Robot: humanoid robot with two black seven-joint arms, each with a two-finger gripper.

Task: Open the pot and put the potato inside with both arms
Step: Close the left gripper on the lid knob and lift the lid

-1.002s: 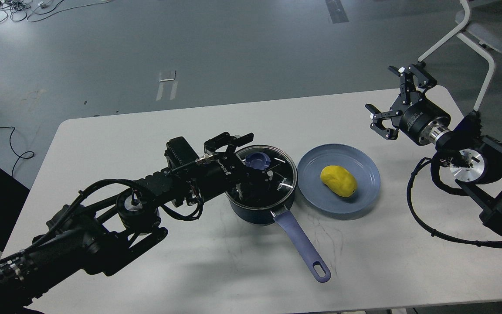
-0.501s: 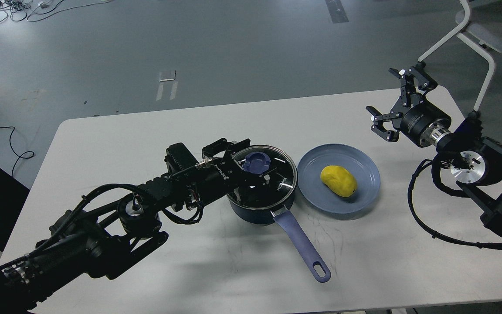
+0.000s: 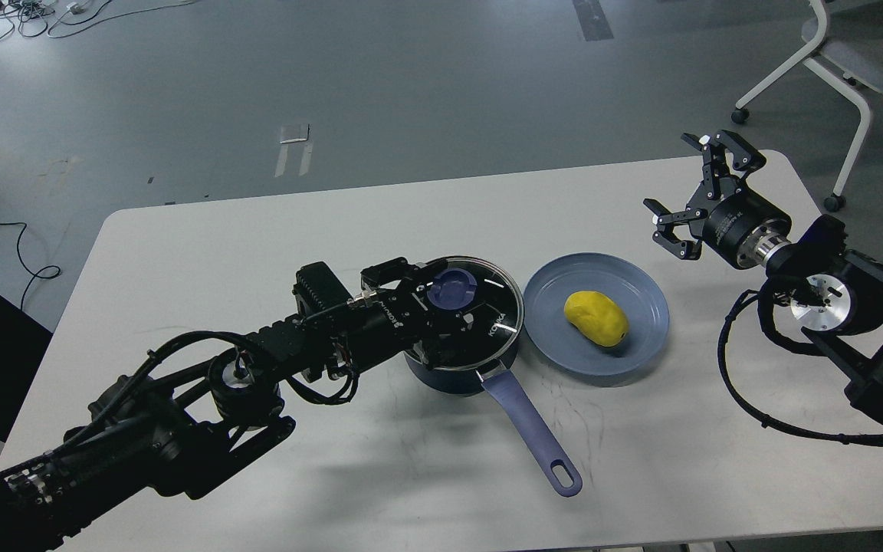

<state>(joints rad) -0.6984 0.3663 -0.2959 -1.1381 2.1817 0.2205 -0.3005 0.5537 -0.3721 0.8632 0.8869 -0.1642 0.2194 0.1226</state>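
Observation:
A dark blue pot (image 3: 457, 372) with a long blue handle (image 3: 533, 437) stands mid-table. Its glass lid (image 3: 491, 303) with a blue knob (image 3: 453, 290) is on it. My left gripper (image 3: 441, 303) is low over the lid, with one finger on each side of the knob. Its jaws look open, and I cannot tell whether they touch the knob. A yellow potato (image 3: 595, 317) lies on a blue-grey plate (image 3: 645, 291) right of the pot. My right gripper (image 3: 679, 185) is open and empty, held above the table to the right of and behind the plate.
The white table (image 3: 257, 230) ends close behind my right gripper. A white chair (image 3: 832, 69) stands on the floor beyond the table's far right corner. My right arm's black cable (image 3: 740, 383) loops over the table on the right.
My left gripper has come down onto the lid, its fingers now beside the knob. My right gripper has hardly moved.

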